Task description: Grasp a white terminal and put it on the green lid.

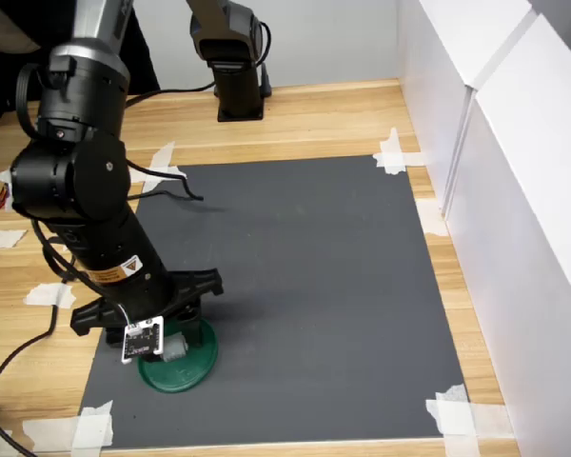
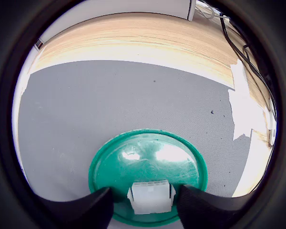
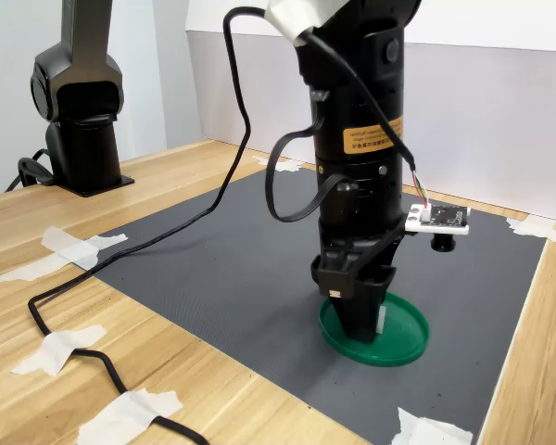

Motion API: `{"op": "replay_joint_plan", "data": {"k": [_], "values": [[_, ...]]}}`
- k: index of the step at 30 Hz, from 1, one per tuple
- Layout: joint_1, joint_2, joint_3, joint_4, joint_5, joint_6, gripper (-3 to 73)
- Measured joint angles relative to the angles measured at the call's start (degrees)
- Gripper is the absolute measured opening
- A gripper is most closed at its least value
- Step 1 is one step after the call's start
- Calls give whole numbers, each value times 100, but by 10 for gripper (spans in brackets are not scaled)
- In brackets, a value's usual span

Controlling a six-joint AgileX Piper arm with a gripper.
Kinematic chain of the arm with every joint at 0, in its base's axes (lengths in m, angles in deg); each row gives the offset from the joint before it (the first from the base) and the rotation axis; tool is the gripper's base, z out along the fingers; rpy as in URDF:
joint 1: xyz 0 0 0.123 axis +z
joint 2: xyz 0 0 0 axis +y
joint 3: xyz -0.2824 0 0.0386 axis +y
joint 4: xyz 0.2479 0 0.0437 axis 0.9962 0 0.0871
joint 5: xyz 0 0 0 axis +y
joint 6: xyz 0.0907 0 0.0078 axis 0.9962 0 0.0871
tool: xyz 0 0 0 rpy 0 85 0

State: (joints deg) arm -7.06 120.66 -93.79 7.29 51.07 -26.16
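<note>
Your gripper (image 2: 150, 202) points straight down over the green lid (image 2: 148, 157), and in the wrist view its two dark fingers (image 2: 86, 207) stand on either side of the white terminal (image 2: 151, 197), with a thin gap showing on each side, so you can tell from these pictures that they have let go. The terminal is a small white blocky piece, roughly a cube, with faint ribs and rows of little cells on the face you see; it sits on the lid near its middle. The lid is a flat, round, dark green disc with a low raised rim, and its glossy top shows bright glare and fine scratches. In both exterior views the lid (image 1: 195, 367) (image 3: 403, 338) lies on the dark grey mat (image 1: 305, 286), close to the mat's edge nearest the first exterior view's camera and towards the first exterior view's left corner. The mat is taped at its corners to the wooden desk (image 1: 333, 109).
</note>
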Motion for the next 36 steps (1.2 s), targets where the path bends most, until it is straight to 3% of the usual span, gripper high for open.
{"op": "replay_joint_plan", "data": {"k": [5,10,13,20,22,27,31,36], "values": [[6,-55,0,0,11,186,628],[6,-514,6,0,45,301,601],[6,-967,90,22,-48,325,504],[6,-2613,1163,390,-1132,573,80],[6,-3206,1612,476,-1645,838,18],[6,-4669,3096,534,-3389,1457,-13],[6,-5583,4251,545,-4654,1514,-16],[6,-6134,5241,567,-5107,1211,-16]]}}
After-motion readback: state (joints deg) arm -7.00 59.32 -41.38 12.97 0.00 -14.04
